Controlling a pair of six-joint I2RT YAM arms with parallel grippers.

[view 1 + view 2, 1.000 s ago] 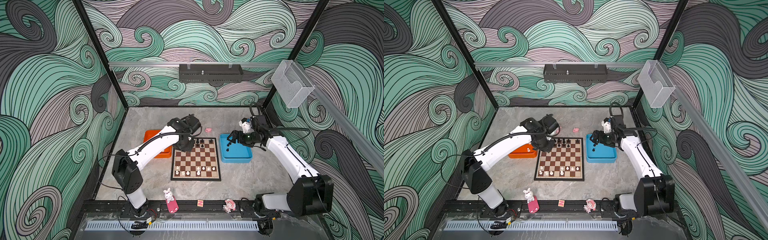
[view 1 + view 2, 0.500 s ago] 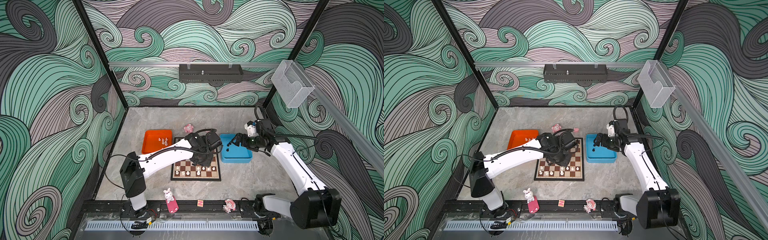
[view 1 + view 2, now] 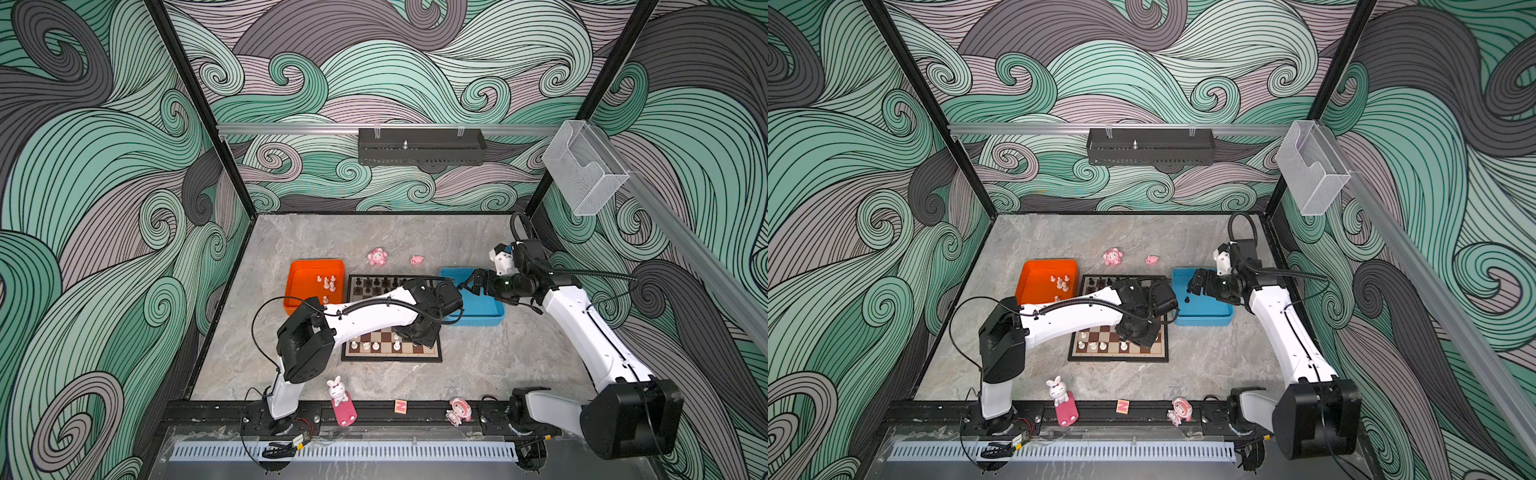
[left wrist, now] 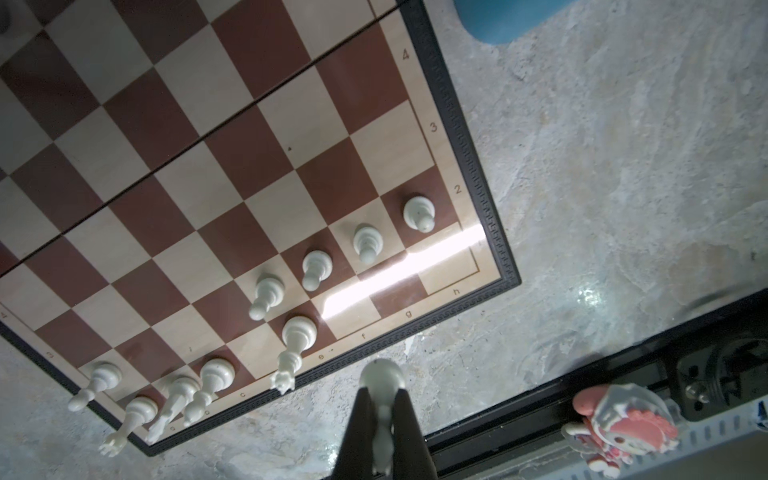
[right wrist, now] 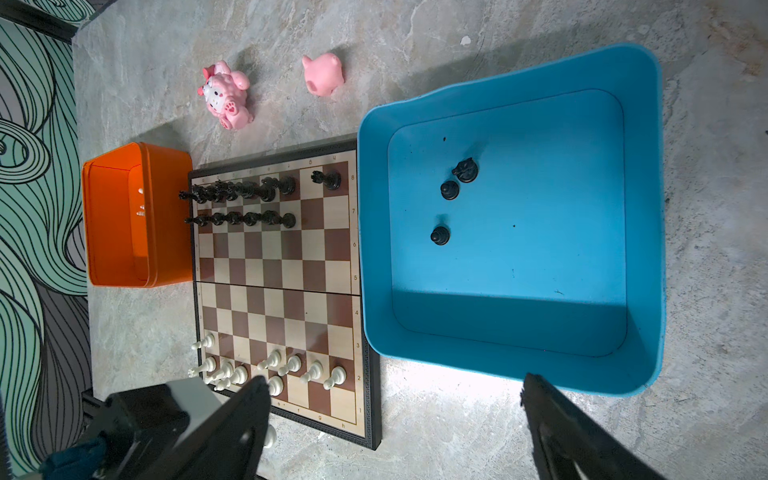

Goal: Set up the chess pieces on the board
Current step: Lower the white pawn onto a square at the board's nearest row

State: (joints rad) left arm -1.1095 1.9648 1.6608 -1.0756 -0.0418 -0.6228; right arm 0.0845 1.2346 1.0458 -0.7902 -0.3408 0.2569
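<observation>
The board (image 3: 390,356) (image 5: 274,270) lies mid-table between two trays. Black chess pieces (image 5: 241,191) fill most of its two far rows, and white chess pieces (image 4: 316,266) (image 5: 291,365) stand in its near rows. My left gripper (image 4: 381,399) (image 3: 419,336) is shut on a white piece (image 4: 381,376), which hangs over the board's near right corner. My right gripper (image 5: 395,415) (image 3: 469,284) is open and empty above the blue tray (image 5: 540,249). That tray holds three black pieces (image 5: 449,189). Several white pieces (image 3: 326,282) stand in the orange tray (image 3: 307,270).
Two pink figurines (image 3: 377,257) (image 3: 416,260) lie behind the board. On the black front rail stand a bunny figure (image 3: 338,390), a small lettered block (image 3: 400,406) and a pink-hatted doll (image 3: 459,411). The left arm stretches across the board's middle.
My left arm has swung from the board's far left corner, by the orange tray, to its near right side, carrying the white piece. The right gripper has stayed open over the blue tray.
</observation>
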